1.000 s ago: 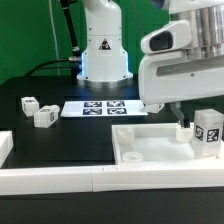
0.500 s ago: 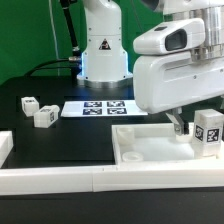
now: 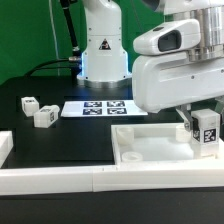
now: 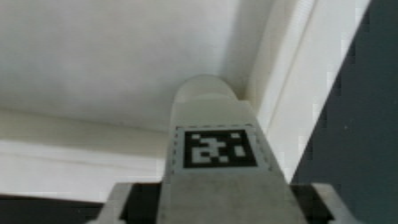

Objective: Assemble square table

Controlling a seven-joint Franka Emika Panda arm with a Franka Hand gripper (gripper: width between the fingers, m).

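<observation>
The gripper is clamped on the leg, probably light, stiff, slippery plastic best held by its flat sides, near the panel rim.

- White square panel, raised rim, lies flat on the bench.
- Tagged leg stands upright at its exterior-view right end.
- Two other legs rest near each other.

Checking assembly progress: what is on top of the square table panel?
One upright tagged leg stands on the panel at the exterior view's right, clamped in the pincer. Its base covers the spot beneath, so what lies there cannot be seen.
</observation>
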